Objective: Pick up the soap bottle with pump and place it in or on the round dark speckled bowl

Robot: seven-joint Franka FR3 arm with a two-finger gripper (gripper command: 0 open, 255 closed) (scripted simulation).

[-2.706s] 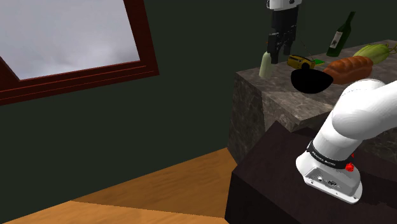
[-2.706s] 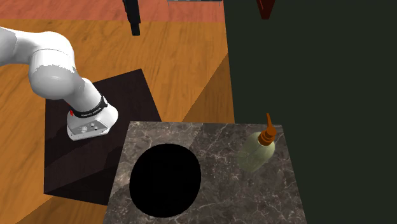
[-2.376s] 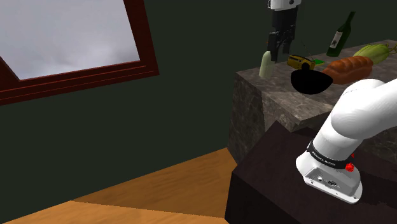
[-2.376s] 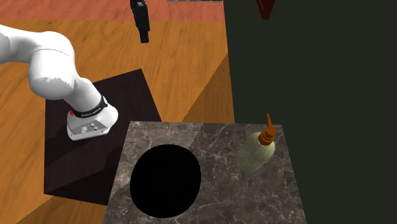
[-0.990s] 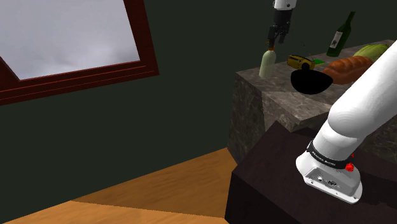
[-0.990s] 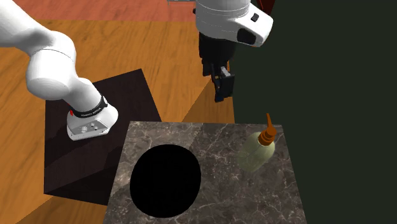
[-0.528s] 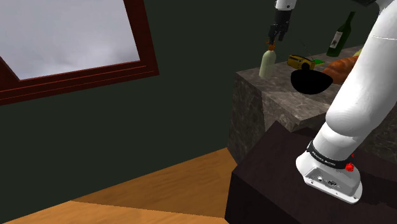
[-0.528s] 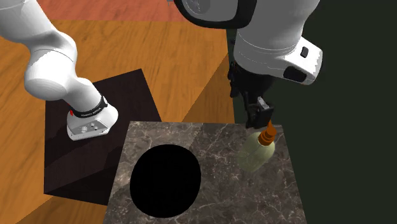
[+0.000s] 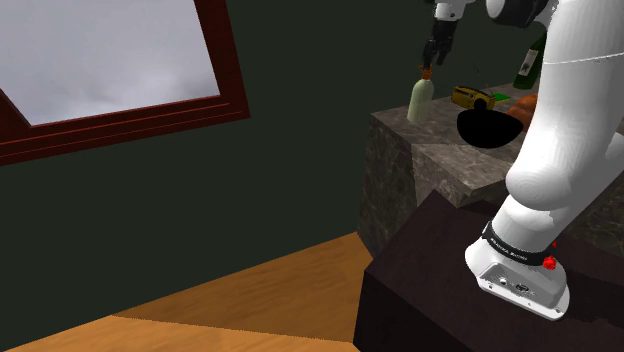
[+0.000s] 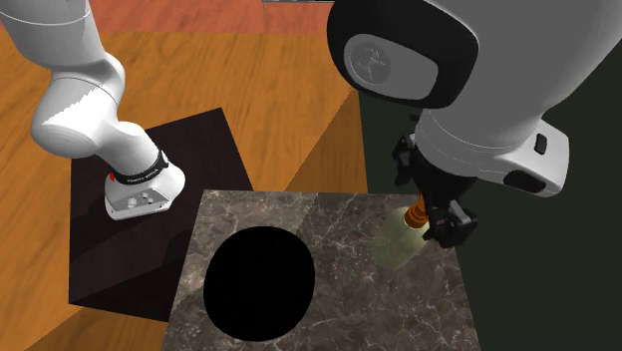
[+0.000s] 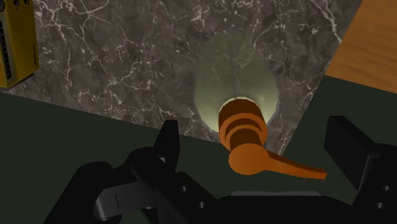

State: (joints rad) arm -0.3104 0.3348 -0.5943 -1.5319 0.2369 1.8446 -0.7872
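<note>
The soap bottle is pale green with an orange pump and stands upright at the far corner of the marble counter, close to the dark wall. My black gripper hangs straight above it, open. In the wrist view the bottle sits below the gripper, its pump head level with the space between the two fingers, which do not touch it. From the second exterior view the gripper straddles the pump over the bottle. The round bowl appears pure black and rests nearer the stand.
A yellow box lies just beyond the bowl, also seen past the bottle. A dark wine bottle and an orange-brown item sit farther along the counter. The dark wall rises right behind the soap bottle. Wooden floor lies below.
The arm swung across the counter and brought the gripper down from high beside the bottle to just over its pump. The fingers stayed open; bottle and bowl did not move.
</note>
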